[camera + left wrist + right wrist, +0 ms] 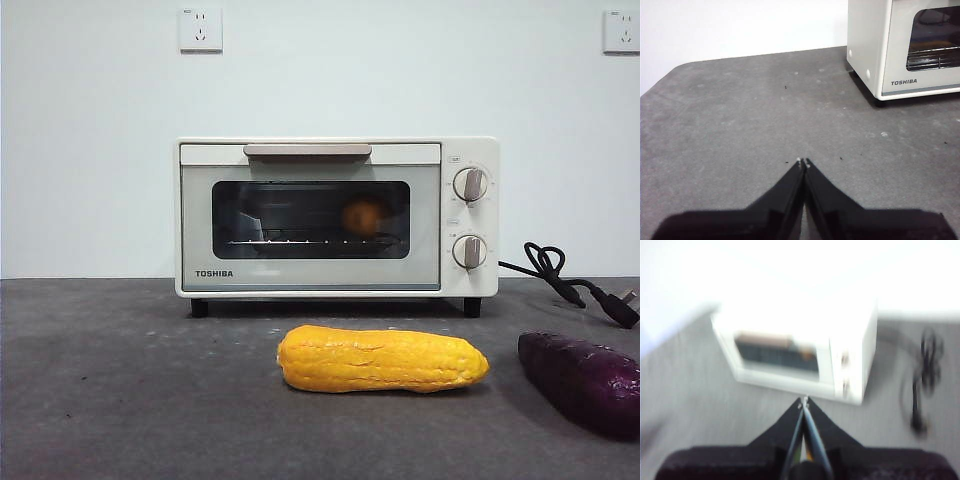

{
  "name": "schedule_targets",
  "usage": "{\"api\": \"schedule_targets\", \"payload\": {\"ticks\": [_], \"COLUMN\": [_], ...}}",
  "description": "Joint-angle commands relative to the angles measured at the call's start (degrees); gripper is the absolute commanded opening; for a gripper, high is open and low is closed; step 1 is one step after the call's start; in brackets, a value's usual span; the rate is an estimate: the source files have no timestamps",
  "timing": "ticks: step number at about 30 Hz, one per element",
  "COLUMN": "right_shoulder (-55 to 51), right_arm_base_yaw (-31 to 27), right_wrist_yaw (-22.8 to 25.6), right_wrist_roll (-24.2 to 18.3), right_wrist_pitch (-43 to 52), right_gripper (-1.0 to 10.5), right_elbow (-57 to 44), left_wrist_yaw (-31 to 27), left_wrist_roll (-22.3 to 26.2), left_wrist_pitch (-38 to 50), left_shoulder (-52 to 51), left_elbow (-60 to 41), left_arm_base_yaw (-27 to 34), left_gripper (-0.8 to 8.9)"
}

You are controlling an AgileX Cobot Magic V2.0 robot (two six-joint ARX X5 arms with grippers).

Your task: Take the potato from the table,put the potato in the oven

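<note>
The cream-white TOSHIBA oven [337, 217] stands at the back of the dark grey table [120, 390] with its door closed. Through the dark glass a rounded tan-brown potato [364, 216] shows dimly on the rack, right of the window's middle. My left gripper [803, 162] is shut and empty, low over bare tabletop well to the side of the oven [905, 47]. My right gripper [804, 401] is shut and empty too, held high and facing the oven [797, 352]; that view is blurred. Neither gripper appears in the front view.
A long yellow corn cob [382, 359] lies in front of the oven. A dark purple sweet potato [582, 379] lies at the front right. The oven's black cord and plug [575, 283] trail on the table to the right.
</note>
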Motion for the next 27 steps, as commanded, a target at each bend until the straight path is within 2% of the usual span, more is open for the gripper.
{"api": "schedule_targets", "payload": {"ticks": [1,5,11,18,22,27], "right_shoulder": [-4.39,-11.69,-19.67,-26.51,-28.59,-28.87], "right_arm_base_yaw": [-5.16,-8.90,-9.57,-9.57,-9.57,-9.57], "right_wrist_yaw": [-1.20,-1.29,-0.85,-0.79,-0.83,-0.72], "right_wrist_roll": [-4.13,-2.69,-2.19,-2.12,-1.95,-1.55], "right_wrist_pitch": [9.81,26.88,39.15,41.35,40.94,35.78], "right_gripper": [0.0,0.0,0.0,0.0,0.0,0.0], "right_elbow": [-9.97,-26.60,-43.74,-55.58,-58.55,-58.88], "left_wrist_yaw": [0.17,0.17,0.17,0.17,0.17,0.17], "left_wrist_roll": [-0.37,-0.37,-0.37,-0.37,-0.37,-0.37], "left_wrist_pitch": [0.17,0.17,0.17,0.17,0.17,0.17], "left_shoulder": [-0.13,-0.13,-0.13,-0.13,-0.13,-0.13], "left_elbow": [-0.83,-0.83,-0.83,-0.83,-0.83,-0.83], "left_arm_base_yaw": [0.13,0.13,0.13,0.13,0.13,0.13], "left_gripper": [-0.04,-0.04,-0.04,-0.04,-0.04,-0.04]}}
